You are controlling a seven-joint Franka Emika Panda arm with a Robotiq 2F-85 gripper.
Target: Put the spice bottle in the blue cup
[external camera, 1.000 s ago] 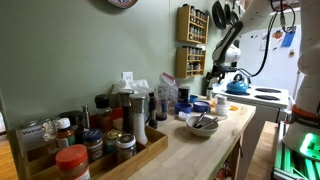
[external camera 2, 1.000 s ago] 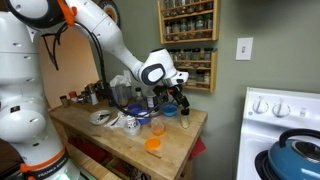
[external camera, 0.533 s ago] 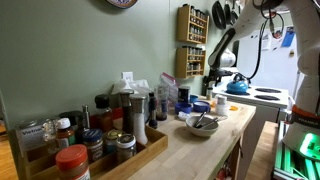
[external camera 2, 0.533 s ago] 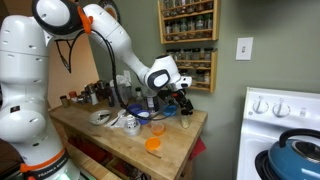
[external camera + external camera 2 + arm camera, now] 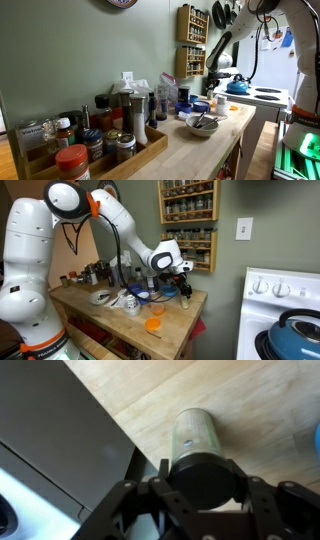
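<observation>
In the wrist view the spice bottle [image 5: 196, 432] stands upright on the wooden counter, a slim jar with a dark lid. My gripper [image 5: 203, 472] is shut on it, one finger pressed against each side of the lid. In an exterior view the gripper [image 5: 185, 288] reaches down at the counter's corner near the stove, and the bottle [image 5: 185, 299] shows just below it. The blue cup [image 5: 170, 291] stands close beside the gripper on the counter. Its rim shows as a blue sliver [image 5: 316, 440] at the right edge of the wrist view.
A white bowl [image 5: 200, 124] with utensils, an orange cup [image 5: 153, 324] and a tray of jars [image 5: 90, 150] share the counter. A blue kettle [image 5: 237, 86] sits on the stove. The counter edge [image 5: 120, 435] runs just left of the bottle.
The jaws have shut on the spice bottle. The arm's upper links have shifted a little while the gripper stayed at the counter's corner.
</observation>
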